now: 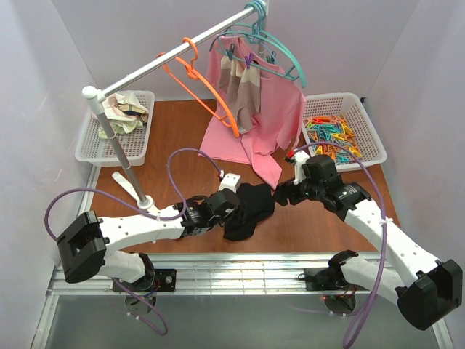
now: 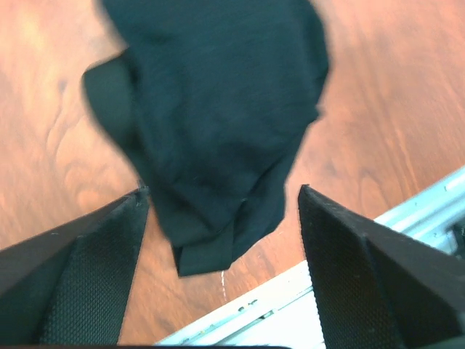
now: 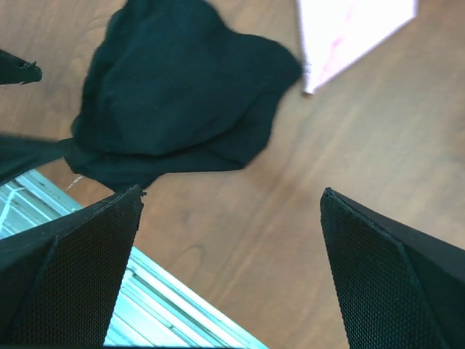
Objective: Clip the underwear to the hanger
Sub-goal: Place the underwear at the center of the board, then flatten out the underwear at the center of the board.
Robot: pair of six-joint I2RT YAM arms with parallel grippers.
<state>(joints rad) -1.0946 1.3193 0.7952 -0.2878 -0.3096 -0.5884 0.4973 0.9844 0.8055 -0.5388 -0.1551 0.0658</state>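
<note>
Two robot arms reached in from the near edge of the wooden table (image 1: 174,138), the left gripper (image 1: 229,206) and right gripper (image 1: 279,195) flanking one black underwear (image 1: 247,207) that lay crumpled flat between them, held by neither. Left wrist footage showed that gripper's fingers (image 2: 109,262) spread wide with the garment on the wood just beyond them. The right wrist camera showed its own fingers (image 3: 80,269) equally wide, the cloth farther off, and a corner of the pink shirt (image 3: 349,36). Only the overhead view took in the single orange hanger (image 1: 211,102), hooked bare on the steel rail (image 1: 167,58) well apart from the underwear, beside teal hangers (image 1: 280,54) carrying the shirt and a beige-striped cloth (image 1: 243,87), plus two white baskets: one (image 1: 91,149) holding a crumpled cloth (image 1: 123,113), the other (image 1: 374,138) holding coloured clothespins (image 1: 330,134).
</note>
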